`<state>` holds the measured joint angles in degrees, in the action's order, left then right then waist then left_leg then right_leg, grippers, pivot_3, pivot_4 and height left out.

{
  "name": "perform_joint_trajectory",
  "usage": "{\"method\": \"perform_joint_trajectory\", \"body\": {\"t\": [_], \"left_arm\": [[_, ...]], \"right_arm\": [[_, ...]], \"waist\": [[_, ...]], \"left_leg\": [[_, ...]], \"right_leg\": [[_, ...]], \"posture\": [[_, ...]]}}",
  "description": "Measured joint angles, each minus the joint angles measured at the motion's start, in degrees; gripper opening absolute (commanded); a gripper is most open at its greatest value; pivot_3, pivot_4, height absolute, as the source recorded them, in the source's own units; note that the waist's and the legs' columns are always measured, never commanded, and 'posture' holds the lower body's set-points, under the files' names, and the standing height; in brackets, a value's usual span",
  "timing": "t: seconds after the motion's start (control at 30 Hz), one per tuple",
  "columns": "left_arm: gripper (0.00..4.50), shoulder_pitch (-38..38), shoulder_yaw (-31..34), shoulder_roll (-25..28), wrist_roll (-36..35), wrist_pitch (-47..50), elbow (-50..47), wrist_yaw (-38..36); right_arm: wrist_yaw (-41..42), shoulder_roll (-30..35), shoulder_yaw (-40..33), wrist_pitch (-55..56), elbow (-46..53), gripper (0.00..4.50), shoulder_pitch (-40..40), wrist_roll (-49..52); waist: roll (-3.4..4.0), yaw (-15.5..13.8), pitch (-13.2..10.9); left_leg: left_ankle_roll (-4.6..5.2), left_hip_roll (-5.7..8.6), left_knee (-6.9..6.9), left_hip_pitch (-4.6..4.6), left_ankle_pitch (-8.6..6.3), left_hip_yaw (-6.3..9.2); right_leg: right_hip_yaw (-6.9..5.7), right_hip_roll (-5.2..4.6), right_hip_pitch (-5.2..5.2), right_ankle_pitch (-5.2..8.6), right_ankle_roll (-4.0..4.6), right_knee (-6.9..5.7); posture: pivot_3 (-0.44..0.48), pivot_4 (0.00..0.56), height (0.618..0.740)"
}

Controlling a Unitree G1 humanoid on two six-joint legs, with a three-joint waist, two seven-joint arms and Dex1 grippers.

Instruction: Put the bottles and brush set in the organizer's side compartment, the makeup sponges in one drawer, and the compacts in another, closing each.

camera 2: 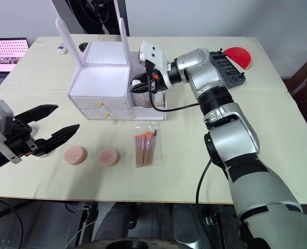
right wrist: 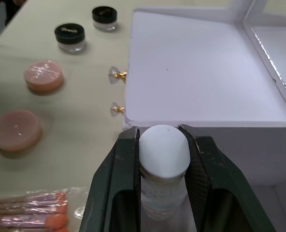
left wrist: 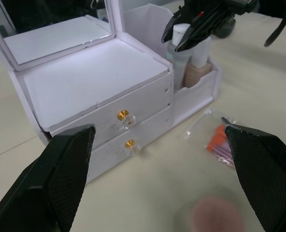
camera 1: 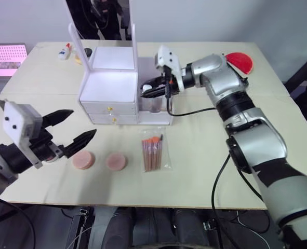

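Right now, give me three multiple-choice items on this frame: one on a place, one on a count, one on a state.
1. Where is the brush set?
A. In the side compartment
B. On the table in front of the organizer
C. In a drawer

2. How many sponges lie on the table?
A. Two
B. Three
C. Four

3. What is the right gripper doing?
A. Open, holding nothing
B. Shut on a sponge
C. Shut on a bottle

Answers: 1 B, it lies in its clear bag on the tabletop. 2 A, two pink rounds. 3 C, both fingers clamp the white cap.
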<state>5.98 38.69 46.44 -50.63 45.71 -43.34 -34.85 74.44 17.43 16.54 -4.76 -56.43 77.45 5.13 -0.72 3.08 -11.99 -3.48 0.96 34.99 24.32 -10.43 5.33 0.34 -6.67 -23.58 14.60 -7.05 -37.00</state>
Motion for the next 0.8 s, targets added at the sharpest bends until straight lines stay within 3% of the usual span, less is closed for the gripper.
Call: {"method": "perform_joint_trajectory", "body": {"t": [0.13, 0.37, 0.4, 0.57, 0.8], "left_arm": [[4.50, -0.05, -0.31, 0.54, -0.06, -0.04, 0.02, 0.11], [4.50, -0.02, -0.31, 0.89, -0.05, -0.17, 0.93, -0.42], [4.50, -0.02, -0.31, 0.94, -0.01, -0.24, 1.15, -0.68], [4.50, -0.28, -0.46, 2.29, 0.43, -1.57, 2.96, -2.30], [4.50, 1.42, 3.82, 2.14, 2.47, -5.65, 11.12, -5.93]], "right_arm": [[-1.02, -1.02, -0.05, 2.21, -3.88, 0.70, 0.35, -2.79], [-0.97, -1.76, -1.35, 2.30, -5.23, 4.15, 0.94, -4.37], [-0.99, -1.76, -1.49, 2.29, -5.27, 4.45, 0.94, -4.41], [-0.28, -0.85, -4.05, 1.28, -5.02, 4.45, 1.07, -3.78], [3.73, 6.60, -11.94, -0.48, -1.75, 4.45, 2.90, 1.27]], "waist": [[0.01, 0.05, 0.00], [0.01, 0.82, 0.00], [0.01, 0.88, 0.00], [0.02, 0.90, -0.01], [0.02, 0.89, -0.01]], "left_leg": [[0.00, 0.00, -0.01, 0.00, 0.00, -0.02], [0.00, 0.00, 0.00, -0.01, 0.00, -0.01], [0.00, 0.00, -0.01, -0.01, 0.00, -0.01], [0.00, 0.00, -0.03, -0.01, 0.00, -0.02], [0.00, 0.00, -0.08, 0.00, 0.00, -0.05]], "right_leg": [[0.02, 0.00, -0.01, -0.01, -0.01, 0.00], [0.03, 0.02, 0.00, -0.01, -0.01, -0.02], [0.04, 0.02, -0.01, -0.01, -0.01, -0.02], [0.04, 0.02, -0.02, 0.00, 0.00, -0.02], [0.05, 0.01, -0.03, 0.03, 0.04, 0.05]], "posture": [[0.000, 0.150, 0.740], [0.000, 0.150, 0.740], [0.000, 0.150, 0.740], [0.000, 0.150, 0.740], [0.000, 0.150, 0.740]]}}
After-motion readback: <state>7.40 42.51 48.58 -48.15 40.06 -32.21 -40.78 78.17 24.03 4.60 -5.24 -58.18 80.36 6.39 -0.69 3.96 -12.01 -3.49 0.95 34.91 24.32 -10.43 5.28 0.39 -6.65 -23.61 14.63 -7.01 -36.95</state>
